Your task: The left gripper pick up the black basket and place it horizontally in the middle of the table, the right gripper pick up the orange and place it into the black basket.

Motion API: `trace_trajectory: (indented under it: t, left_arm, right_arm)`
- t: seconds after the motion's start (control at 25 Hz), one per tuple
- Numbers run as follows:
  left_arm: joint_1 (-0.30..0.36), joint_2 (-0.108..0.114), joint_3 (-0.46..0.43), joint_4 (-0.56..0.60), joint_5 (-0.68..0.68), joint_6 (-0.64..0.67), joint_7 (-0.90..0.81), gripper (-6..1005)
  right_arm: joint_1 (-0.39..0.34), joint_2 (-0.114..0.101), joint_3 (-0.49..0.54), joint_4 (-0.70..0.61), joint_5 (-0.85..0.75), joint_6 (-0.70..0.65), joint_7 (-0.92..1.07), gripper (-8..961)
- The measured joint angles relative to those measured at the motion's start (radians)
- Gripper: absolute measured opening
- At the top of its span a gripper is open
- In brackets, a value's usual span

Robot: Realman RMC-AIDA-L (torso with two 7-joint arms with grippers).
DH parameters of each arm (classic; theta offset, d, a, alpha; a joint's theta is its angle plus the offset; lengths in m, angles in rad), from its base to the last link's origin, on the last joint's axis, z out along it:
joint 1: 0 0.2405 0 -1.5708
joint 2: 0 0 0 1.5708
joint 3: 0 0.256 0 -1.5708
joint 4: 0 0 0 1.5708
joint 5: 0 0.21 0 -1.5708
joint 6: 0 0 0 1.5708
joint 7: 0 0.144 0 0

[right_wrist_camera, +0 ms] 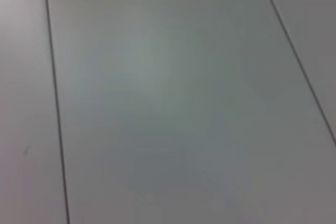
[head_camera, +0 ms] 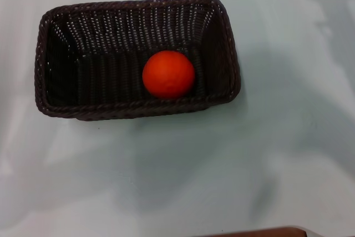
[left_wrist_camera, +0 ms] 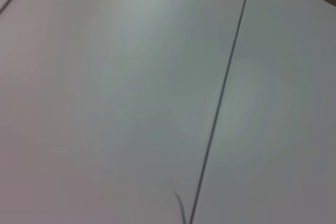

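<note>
The black basket [head_camera: 61, 104], dark woven wicker with a braided rim, lies with its long side across the white table [head_camera: 177, 176] in the head view. The orange [head_camera: 168, 74] rests inside it, on the basket floor near its right end. Neither gripper shows in any view. The left wrist view and the right wrist view show only a plain pale surface with thin dark seam lines.
A thin brown strip [head_camera: 260, 231] shows at the table's near edge. A dark seam line [left_wrist_camera: 220, 98] crosses the left wrist view, and seam lines [right_wrist_camera: 55, 103] cross the right wrist view.
</note>
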Motion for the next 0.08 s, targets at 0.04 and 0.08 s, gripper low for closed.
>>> trace_trajectory:
  t: [0.04, 0.08]
  left_arm:
    - [0.002, 0.000, -0.005, 0.000, 0.000, 0.000, 0.000, 490]
    - [0.004, 0.000, -0.008, -0.001, 0.000, 0.000, 0.000, 490]
  right_arm:
    - [-0.002, 0.000, 0.005, 0.000, 0.000, 0.000, 0.000, 811]
    - [-0.003, 0.000, 0.012, 0.001, 0.001, 0.000, 0.001, 811]
